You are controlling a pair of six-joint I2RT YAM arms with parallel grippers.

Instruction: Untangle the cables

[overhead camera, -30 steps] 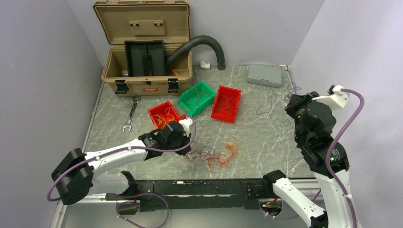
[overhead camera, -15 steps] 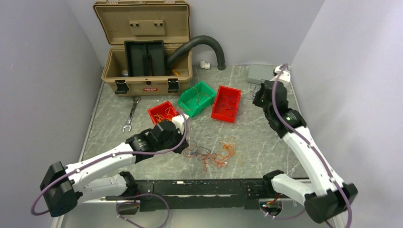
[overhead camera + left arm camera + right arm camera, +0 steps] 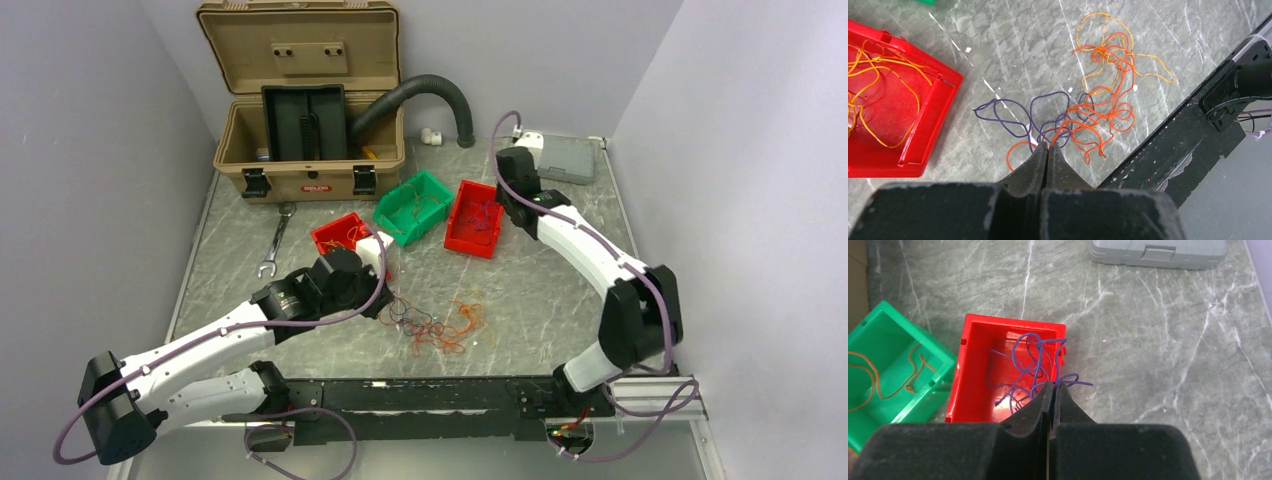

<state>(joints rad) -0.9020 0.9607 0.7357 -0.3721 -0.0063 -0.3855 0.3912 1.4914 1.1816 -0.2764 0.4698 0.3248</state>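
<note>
Cables [image 3: 1105,50] stay pinched in left gripper [image 3: 1047,145] — right gripper [image 3: 1052,384], clamping purple strand [image 3: 1038,352], reached red bin [image 3: 1013,325].

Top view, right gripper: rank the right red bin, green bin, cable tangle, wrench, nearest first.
1. Right red bin, beneath the right gripper.
2. Green bin, just left.
3. Cable tangle, toward the near edge.
4. Wrench, far left.

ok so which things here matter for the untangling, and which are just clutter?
Job: cable tangle in left pincer; purple strands in right pincer; near red bin, far red bin, green bin.
Clutter: wrench, tan toolbox, black hose, grey case.
</note>
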